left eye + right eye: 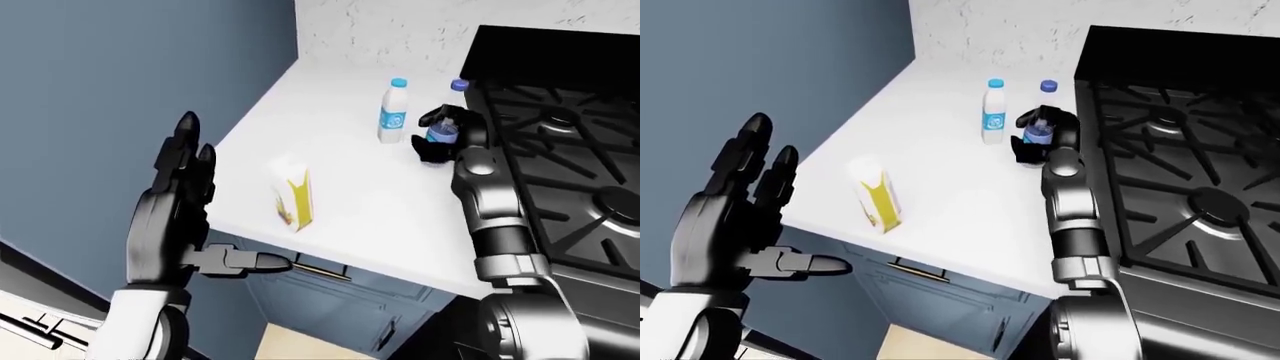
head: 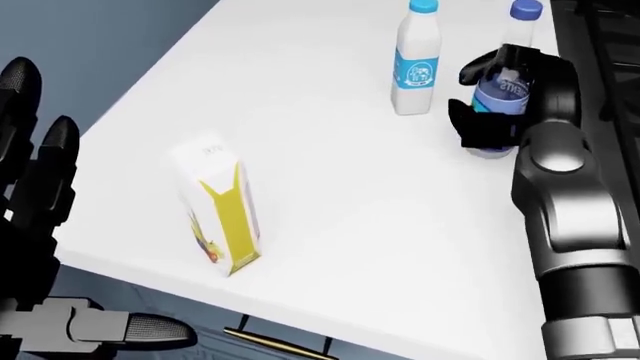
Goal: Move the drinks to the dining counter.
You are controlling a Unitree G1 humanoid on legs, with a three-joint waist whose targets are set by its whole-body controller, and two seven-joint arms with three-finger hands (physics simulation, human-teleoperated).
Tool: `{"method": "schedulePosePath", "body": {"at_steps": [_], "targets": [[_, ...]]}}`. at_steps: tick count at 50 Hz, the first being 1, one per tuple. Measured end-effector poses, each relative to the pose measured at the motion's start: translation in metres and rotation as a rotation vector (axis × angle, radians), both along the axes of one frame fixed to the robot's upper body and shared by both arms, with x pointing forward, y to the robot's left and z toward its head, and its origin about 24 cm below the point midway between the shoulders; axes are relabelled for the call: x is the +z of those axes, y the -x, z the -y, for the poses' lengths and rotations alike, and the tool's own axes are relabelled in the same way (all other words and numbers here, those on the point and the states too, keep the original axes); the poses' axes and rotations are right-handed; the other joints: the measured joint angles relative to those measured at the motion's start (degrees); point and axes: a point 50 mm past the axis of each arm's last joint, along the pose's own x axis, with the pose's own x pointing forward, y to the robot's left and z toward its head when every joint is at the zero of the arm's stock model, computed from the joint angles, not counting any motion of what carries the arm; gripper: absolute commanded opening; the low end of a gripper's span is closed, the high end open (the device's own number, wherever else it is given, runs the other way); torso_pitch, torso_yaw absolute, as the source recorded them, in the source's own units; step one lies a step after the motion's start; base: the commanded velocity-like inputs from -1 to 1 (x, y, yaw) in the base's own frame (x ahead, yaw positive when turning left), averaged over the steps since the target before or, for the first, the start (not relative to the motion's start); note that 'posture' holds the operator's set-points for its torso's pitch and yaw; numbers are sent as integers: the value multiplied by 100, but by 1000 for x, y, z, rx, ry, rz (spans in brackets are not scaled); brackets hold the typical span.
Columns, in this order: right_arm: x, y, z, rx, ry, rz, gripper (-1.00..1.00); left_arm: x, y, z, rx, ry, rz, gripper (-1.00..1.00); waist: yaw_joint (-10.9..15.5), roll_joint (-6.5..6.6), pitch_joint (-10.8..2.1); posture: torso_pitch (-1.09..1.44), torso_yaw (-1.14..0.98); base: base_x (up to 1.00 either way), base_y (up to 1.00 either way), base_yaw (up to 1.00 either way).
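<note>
water bottle (image 2: pixel 500 94): upright, long axis vertical, blue cap up, on white counter (image 2: pixel 330 150) beside stove (image 1: pixel 560 142). right hand (image 2: pixel 505 105): arm extended, fingers wrapped round bottle body. milk bottle (image 2: pixel 415 60): upright, just left of it. juice carton (image 2: pixel 222 210): upright near counter edge. left hand (image 1: pixel 735 202): raised, fingers spread, holding nothing.
</note>
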Motion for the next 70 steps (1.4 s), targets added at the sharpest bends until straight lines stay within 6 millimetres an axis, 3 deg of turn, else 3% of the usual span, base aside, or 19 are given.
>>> {"method": "schedulePosePath", "body": {"at_steps": [4,9,18,33,39,60,62,64,67,69,70], "targets": [[8,7,3,-5,-10,-15,-100,2,-2,1,-8,-3,1,100,8,-35,11,0,0,0,0,0],[33,22,5,18,-10,50,-100,5,-3,3,-11,-9,5,100,17,-98,14,0,0,0,0,0],[61,44,2,61,-8,104,-100,8,-8,11,-30,-12,1,100,-4,-90,54,0,0,0,0,0],[69,63,-2,93,-7,109,-100,-5,-43,40,-118,-62,-89,100,-62,14,111,0,0,0,0,0],[74,66,-4,105,1,128,-100,-12,-58,37,-65,-85,-106,100,-88,8,97,0,0,0,0,0],[67,66,-5,111,-1,119,-100,-29,-70,43,-59,-137,-147,100,-84,-36,73,0,0,0,0,0],[67,67,-6,112,0,118,-100,-30,-70,42,-52,-138,-150,71,-84,-41,74,0,0,0,0,0],[67,67,-6,113,2,117,-100,-31,-70,41,-46,-139,-152,0,-82,-43,73,0,0,0,0,0],[67,67,-6,115,2,118,-100,-32,-69,40,-39,-139,-157,-73,-79,-47,71,0,0,0,0,0],[67,67,-5,113,1,117,-100,-30,-68,42,-53,-133,-153,-100,-77,-51,73,0,0,0,0,0],[66,67,-5,113,1,116,-100,-28,-67,44,-65,-131,-141,-100,-81,-50,71,0,0,0,0,0]]}}
